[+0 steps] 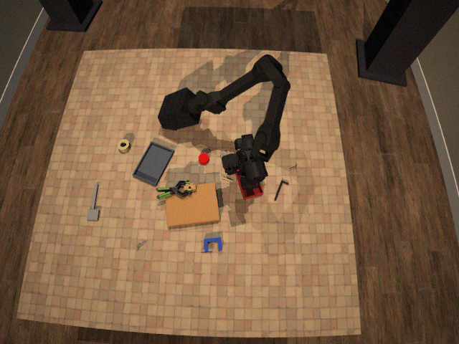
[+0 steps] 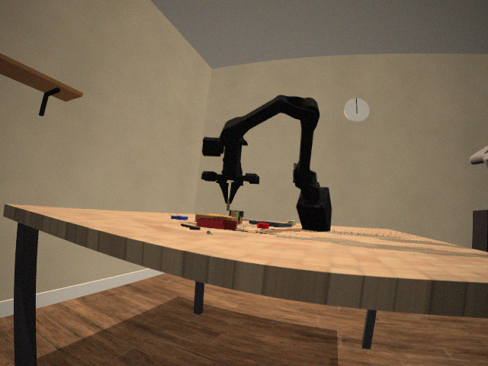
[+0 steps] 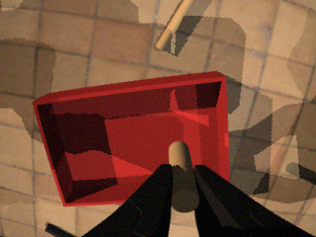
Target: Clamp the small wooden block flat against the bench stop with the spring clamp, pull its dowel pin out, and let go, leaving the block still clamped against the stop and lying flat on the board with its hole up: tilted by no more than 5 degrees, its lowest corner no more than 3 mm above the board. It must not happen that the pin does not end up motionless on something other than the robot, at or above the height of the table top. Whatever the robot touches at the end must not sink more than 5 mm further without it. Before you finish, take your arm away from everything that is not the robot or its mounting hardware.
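Observation:
My gripper (image 3: 182, 174) is shut on the tan dowel pin (image 3: 181, 172) and holds it upright just above the open red tray (image 3: 132, 138). From the side the gripper (image 2: 229, 198) hangs low over the red tray (image 2: 216, 223), with the pin's tip (image 2: 227, 206) below the fingers. From above the arm's wrist covers most of the red tray (image 1: 252, 190). The small wooden block (image 1: 189, 188) lies at the far left corner of the orange board (image 1: 191, 204), with the green and black spring clamp (image 1: 173, 190) on it. The bench stop is too small to make out.
A loose wooden dowel (image 3: 178, 16) lies on the table beyond the tray. A red button (image 1: 203, 158), a grey tray (image 1: 153, 163), a tape roll (image 1: 123, 145), a black hex key (image 1: 278, 190), a blue bracket (image 1: 212, 244) and a grey scraper (image 1: 94, 207) lie around.

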`<action>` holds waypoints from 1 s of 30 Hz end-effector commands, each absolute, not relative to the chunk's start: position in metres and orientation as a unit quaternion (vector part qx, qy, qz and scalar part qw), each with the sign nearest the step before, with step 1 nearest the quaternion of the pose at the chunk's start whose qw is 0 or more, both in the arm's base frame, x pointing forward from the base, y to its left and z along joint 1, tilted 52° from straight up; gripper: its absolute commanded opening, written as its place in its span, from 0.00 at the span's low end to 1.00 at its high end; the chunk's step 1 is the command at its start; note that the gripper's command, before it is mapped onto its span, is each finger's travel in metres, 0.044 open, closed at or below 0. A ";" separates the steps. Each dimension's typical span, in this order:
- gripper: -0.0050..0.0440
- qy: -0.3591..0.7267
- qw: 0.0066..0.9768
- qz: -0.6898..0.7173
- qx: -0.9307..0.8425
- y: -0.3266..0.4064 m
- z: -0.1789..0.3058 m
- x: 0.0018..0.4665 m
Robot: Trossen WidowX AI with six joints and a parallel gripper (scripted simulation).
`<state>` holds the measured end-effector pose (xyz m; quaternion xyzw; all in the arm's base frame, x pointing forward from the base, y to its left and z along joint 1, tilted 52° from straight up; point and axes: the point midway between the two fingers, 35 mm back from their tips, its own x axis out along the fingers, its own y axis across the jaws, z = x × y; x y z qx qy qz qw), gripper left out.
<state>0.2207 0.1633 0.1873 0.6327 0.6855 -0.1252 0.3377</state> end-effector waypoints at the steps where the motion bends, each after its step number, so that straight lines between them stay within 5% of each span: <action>1: 0.10 0.685 0.338 -0.127 0.633 0.167 0.183 0.220; 30: 0.10 0.685 0.334 -0.124 0.635 0.187 0.171 0.217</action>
